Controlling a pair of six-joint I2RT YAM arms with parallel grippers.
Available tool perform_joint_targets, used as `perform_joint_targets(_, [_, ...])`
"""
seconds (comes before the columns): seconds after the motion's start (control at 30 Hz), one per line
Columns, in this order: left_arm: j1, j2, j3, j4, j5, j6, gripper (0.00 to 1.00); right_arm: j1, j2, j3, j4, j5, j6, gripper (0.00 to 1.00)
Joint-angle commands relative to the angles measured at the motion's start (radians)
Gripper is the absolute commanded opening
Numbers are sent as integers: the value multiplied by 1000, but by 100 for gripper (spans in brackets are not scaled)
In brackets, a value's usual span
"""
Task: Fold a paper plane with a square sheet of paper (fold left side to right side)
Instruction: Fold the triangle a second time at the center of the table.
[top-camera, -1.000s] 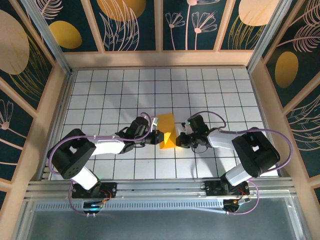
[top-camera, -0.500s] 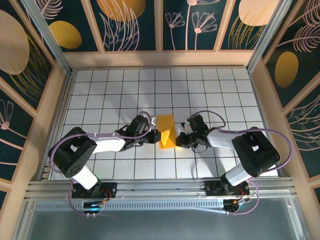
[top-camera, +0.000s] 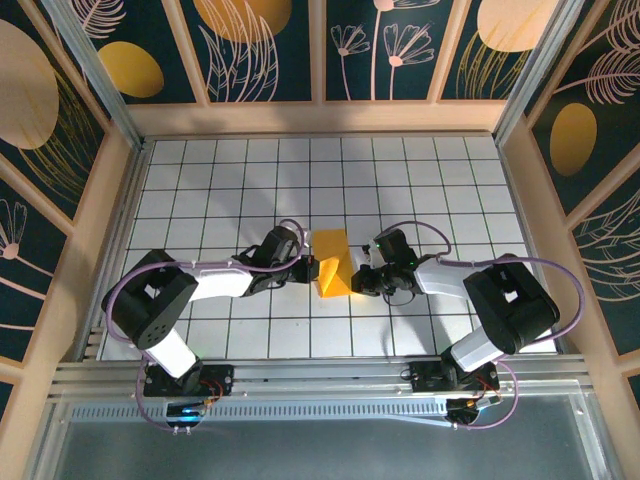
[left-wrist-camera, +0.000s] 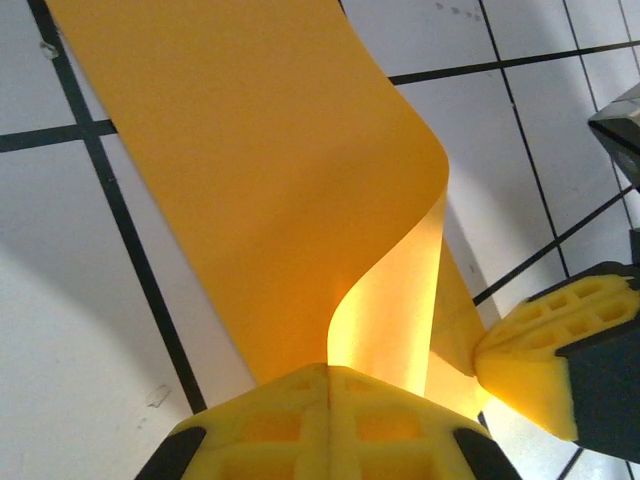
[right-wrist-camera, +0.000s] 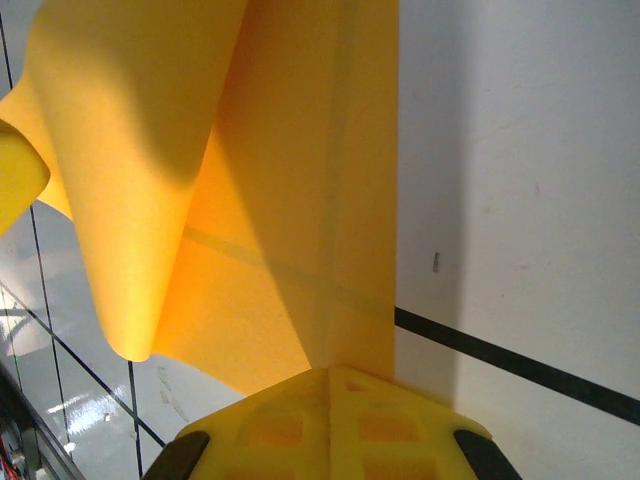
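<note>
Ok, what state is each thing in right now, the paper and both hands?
square sheet of paper: partly folded, one flap curled up rather than lying flat, pinched at both sides.
left hand: shut on the sheet's edge.
right hand: shut on the sheet's opposite edge.

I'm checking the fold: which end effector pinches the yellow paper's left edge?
The left end effector, shut on the square sheet of paper from the left; the right end effector clamps the opposite edge.
</note>
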Motion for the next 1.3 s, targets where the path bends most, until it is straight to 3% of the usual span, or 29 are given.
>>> perform_joint_targets(0.0, [10, 20, 25, -29, -14, 30, 0, 7, 25, 8, -59, 49, -17, 0])
perform_joint_targets(1.27, [14, 122, 76, -30, -8, 64, 0, 9, 32, 9, -58, 50, -17, 0])
